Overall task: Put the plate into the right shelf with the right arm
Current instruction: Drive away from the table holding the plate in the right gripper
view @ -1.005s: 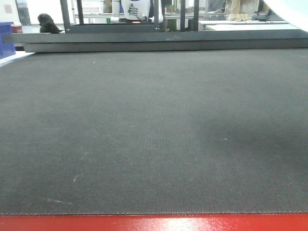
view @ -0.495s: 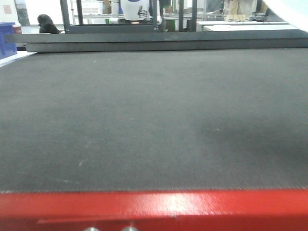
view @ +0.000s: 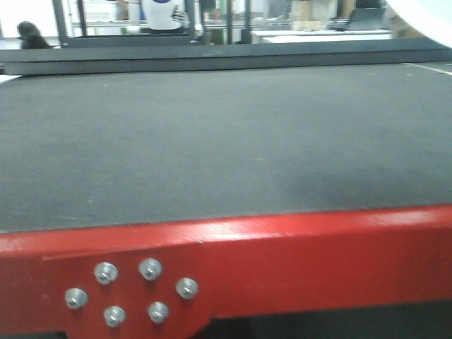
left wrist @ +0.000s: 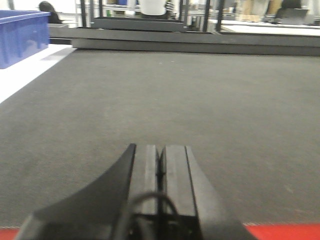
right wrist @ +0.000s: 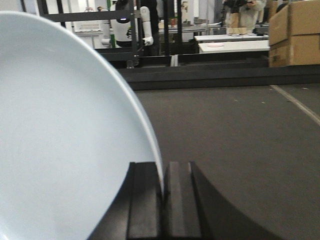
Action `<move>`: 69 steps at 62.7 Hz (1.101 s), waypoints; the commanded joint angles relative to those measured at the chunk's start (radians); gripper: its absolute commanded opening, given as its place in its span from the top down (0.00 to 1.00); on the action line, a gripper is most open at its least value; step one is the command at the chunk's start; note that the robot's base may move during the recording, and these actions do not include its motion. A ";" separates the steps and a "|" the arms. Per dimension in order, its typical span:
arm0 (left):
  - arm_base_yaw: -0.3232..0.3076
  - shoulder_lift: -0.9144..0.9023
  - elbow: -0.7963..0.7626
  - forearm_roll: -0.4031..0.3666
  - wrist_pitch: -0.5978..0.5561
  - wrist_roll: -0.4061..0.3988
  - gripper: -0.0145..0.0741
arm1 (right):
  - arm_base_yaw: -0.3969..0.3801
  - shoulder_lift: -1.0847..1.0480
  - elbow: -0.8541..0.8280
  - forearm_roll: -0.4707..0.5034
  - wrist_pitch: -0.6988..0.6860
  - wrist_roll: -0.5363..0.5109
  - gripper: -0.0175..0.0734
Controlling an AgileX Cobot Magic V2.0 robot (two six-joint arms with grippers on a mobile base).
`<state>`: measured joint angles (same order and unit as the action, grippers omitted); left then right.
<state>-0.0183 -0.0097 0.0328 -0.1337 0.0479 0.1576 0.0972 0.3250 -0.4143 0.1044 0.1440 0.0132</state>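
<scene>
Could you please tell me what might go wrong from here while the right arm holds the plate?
The jaws pinch the plate only at its thin rim, so it could slip or tilt. The plate also fills the left of the right wrist view, so an obstacle there might go unseen.

The plate [right wrist: 65,140] is white, smooth and shiny. The worktop [view: 318,247] has a red edge that looks like painted metal with a soft shine. Its bolts [view: 150,268] are bright silver metal. The mat [view: 212,141] on it is dark grey, dull and rough, like woven cloth. The bin [left wrist: 22,35] is blue plastic. The boxes [right wrist: 295,30] are brown cardboard. The left tool [left wrist: 160,155] and right tool [right wrist: 164,172] are dull black.
</scene>
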 commanded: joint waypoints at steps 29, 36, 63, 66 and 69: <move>-0.002 -0.010 0.010 -0.008 -0.090 -0.007 0.98 | -0.006 0.006 -0.031 0.006 -0.107 -0.005 0.76; -0.002 -0.010 0.010 -0.008 -0.090 -0.007 0.98 | -0.006 0.006 -0.031 0.006 -0.106 -0.005 0.76; -0.002 -0.010 0.010 -0.008 -0.090 -0.007 0.98 | -0.006 0.006 -0.031 0.006 -0.106 -0.005 0.76; -0.002 -0.010 0.010 -0.008 -0.090 -0.007 0.98 | -0.006 0.006 -0.031 0.006 -0.106 -0.005 0.76; -0.002 -0.010 0.010 -0.008 -0.090 -0.007 0.98 | -0.006 0.006 -0.031 0.006 -0.106 -0.005 0.76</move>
<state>-0.0183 -0.0097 0.0328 -0.1337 0.0479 0.1576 0.0972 0.3250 -0.4143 0.1044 0.1440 0.0132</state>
